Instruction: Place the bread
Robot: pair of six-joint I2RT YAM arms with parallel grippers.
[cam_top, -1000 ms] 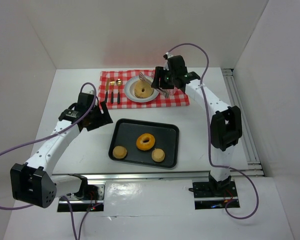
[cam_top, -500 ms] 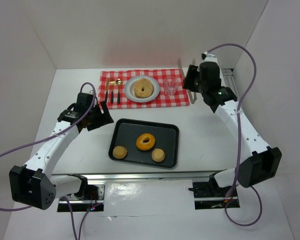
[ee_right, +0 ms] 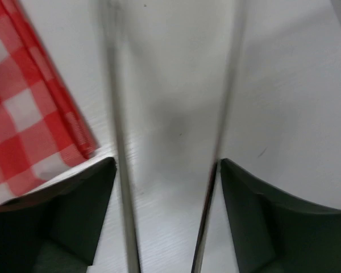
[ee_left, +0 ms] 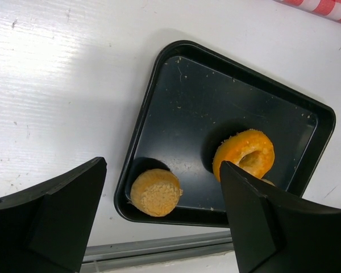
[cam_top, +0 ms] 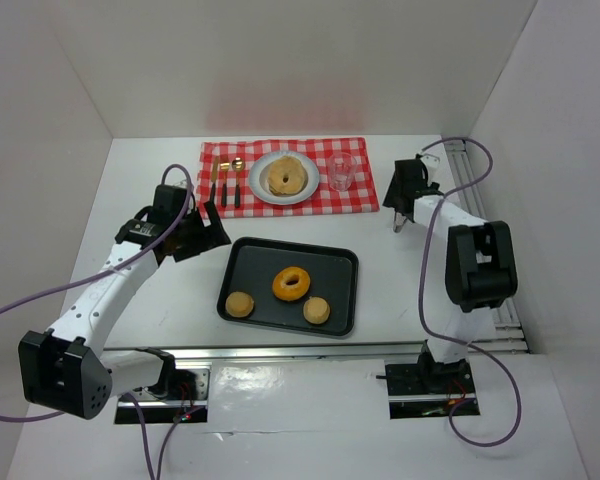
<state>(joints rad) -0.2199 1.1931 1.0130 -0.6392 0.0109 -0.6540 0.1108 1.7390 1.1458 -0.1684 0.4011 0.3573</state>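
Observation:
A bagel-like bread (cam_top: 285,178) lies on the white plate (cam_top: 263,192) on the red checked cloth (cam_top: 360,198). My right gripper (cam_top: 400,203) is low over the table just right of the cloth, holding metal tongs (cam_top: 399,219). In the right wrist view the tongs' two blades (ee_right: 118,125) run between my fingers (ee_right: 166,170) with nothing between them. My left gripper (cam_top: 198,233) is open and empty, left of the black tray (cam_top: 342,262). In the left wrist view it (ee_left: 162,187) hangs beside the tray's far-left corner.
The tray holds an orange ring donut (cam_top: 292,283) and two small round buns (cam_top: 240,304) (cam_top: 317,311). A clear glass (cam_top: 340,171) stands right of the plate, cutlery (cam_top: 225,185) to its left. Metal rails (cam_top: 480,210) run along the right table edge.
My right arm left the plate, swung right with the tongs, then folded down beside the cloth's right edge. The bread stays on the plate. The left arm has not moved.

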